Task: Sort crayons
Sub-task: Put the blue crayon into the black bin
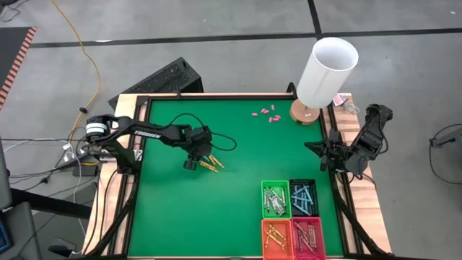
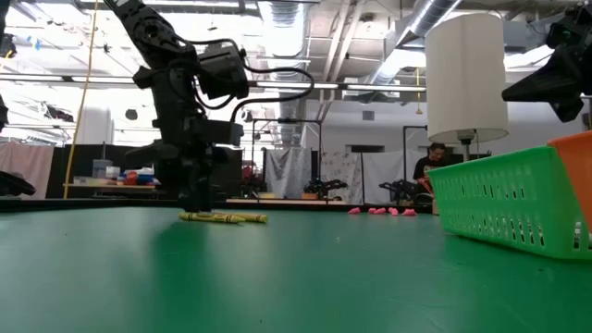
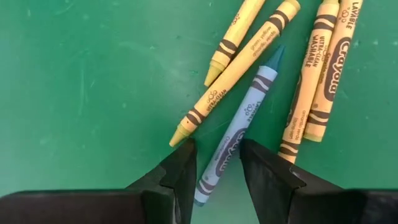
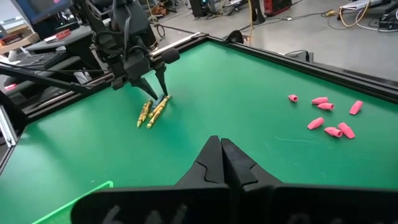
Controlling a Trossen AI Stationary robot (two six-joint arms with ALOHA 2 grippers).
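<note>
- High view: I am seeing the left gripper [image 1: 193, 160] reaching down over the green table [image 1: 180, 217], left of centre, right beside a small cluster of loose crayons [image 1: 211, 164]. The right gripper [image 1: 323, 153] is waiting at the table's right edge. Four bins are sitting near the front right: a green bin [image 1: 275, 199] with grey-white sticks, a dark bin [image 1: 303, 198] with light blue ones, an orange bin [image 1: 276, 238] with yellow-orange ones and a red bin [image 1: 308, 238] with brownish-red ones. Pink pieces [image 1: 265, 113] are lying near the far edge, beside a white lamp [image 1: 325, 72].
- Low view: I am watching the left gripper [image 2: 196, 199] standing with its tips at the table, just beside the yellow crayons [image 2: 222, 218] lying flat. The green bin [image 2: 507, 203] is filling the right side.
- Left wrist view: I am looking past the fingers [image 3: 180, 171], which are standing apart on either side of the lower end of a blue crayon [image 3: 239, 134]; I cannot tell whether they are touching it. Four yellow-orange crayons [image 3: 236, 70] are lying flat around it, two on each side.
- Right wrist view: I am seeing the right gripper [image 4: 221, 149] with its fingers pressed together, holding nothing, pointing across the table toward the left gripper [image 4: 152, 84] and the crayons [image 4: 152, 112]. The pink pieces [image 4: 329, 118] are scattered well apart from them.
</note>
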